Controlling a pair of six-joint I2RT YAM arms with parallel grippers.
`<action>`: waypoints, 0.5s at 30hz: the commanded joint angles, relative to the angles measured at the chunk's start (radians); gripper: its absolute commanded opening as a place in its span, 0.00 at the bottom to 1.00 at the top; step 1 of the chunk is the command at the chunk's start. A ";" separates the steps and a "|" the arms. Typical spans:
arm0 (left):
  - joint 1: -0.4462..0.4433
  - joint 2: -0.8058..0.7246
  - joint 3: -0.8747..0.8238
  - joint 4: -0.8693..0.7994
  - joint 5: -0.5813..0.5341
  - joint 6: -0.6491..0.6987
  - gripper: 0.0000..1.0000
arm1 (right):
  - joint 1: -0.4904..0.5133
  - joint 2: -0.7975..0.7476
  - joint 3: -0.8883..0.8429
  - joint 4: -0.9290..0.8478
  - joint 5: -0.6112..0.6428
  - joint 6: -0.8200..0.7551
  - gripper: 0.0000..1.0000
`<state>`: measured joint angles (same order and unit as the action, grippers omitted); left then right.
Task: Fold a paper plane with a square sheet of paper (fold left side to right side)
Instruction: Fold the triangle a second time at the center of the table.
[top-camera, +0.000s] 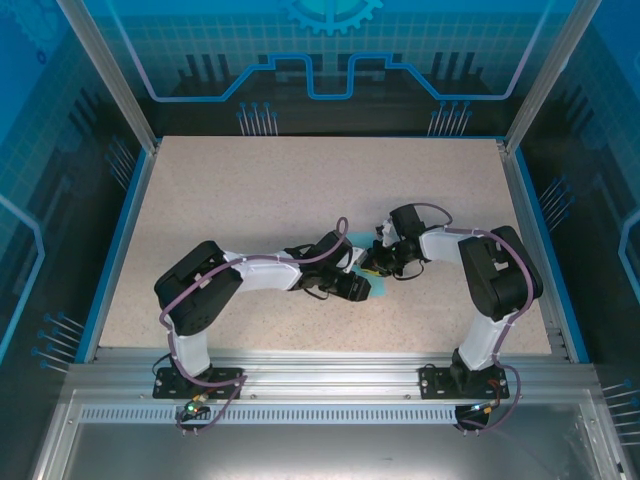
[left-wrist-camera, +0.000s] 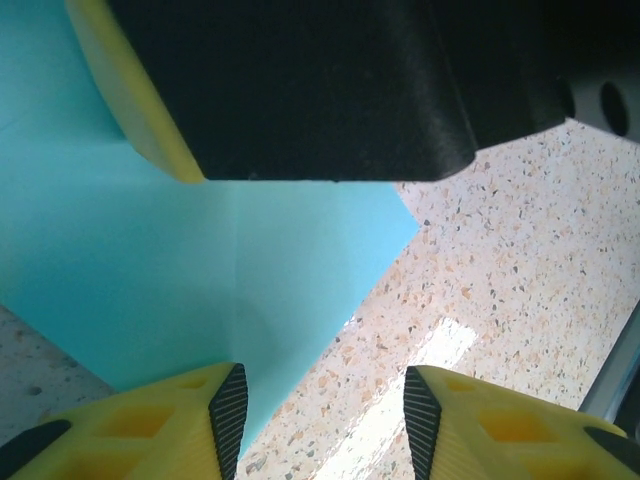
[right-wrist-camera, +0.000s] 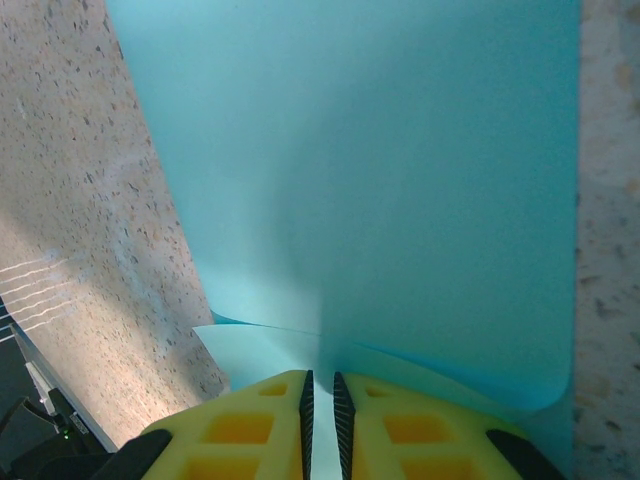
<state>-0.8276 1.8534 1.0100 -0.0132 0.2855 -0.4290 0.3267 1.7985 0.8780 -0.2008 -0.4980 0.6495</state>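
- Top external: left gripper (top-camera: 354, 287) and right gripper (top-camera: 378, 263) tip to tip at mid-table (top-camera: 250, 200), sheet of paper (top-camera: 365, 281) peeking out between them.
- Left wrist: fingers (left-wrist-camera: 190, 430) spread wide, grasping nothing, the left one over the flat paper's edge.
- Right wrist: fingers (right-wrist-camera: 250, 430) slightly open at the paper's lifted edge.

The paper (right-wrist-camera: 380, 180) is thin, smooth and matt, with a soft sheen along its creases. The worktop (top-camera: 250, 200) looks like speckled beige stone or laminate, fine-grained and mostly matt, and it is faintly glossy where light strikes. The left tool (left-wrist-camera: 322, 412) and right tool (right-wrist-camera: 322, 405) have moulded yellow plastic fingers faced with black ribbed pads (left-wrist-camera: 230, 410) that look rubbery. The arm (top-camera: 200, 285) shells are black and white plastic. The near rail (top-camera: 320, 375) is brushed metal. The far wall (top-camera: 330, 60) is glossy.
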 joint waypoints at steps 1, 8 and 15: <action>-0.003 0.012 -0.026 -0.026 -0.017 -0.015 0.49 | 0.003 0.053 -0.010 -0.075 0.073 -0.021 0.18; -0.002 0.025 -0.051 -0.028 -0.023 -0.016 0.48 | 0.003 0.048 -0.004 -0.071 0.057 -0.025 0.18; -0.005 0.035 -0.059 -0.029 -0.025 -0.019 0.44 | -0.003 0.003 -0.004 -0.052 0.020 -0.040 0.13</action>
<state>-0.8276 1.8542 0.9783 -0.0013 0.2699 -0.4412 0.3267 1.8000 0.8837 -0.2092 -0.5003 0.6369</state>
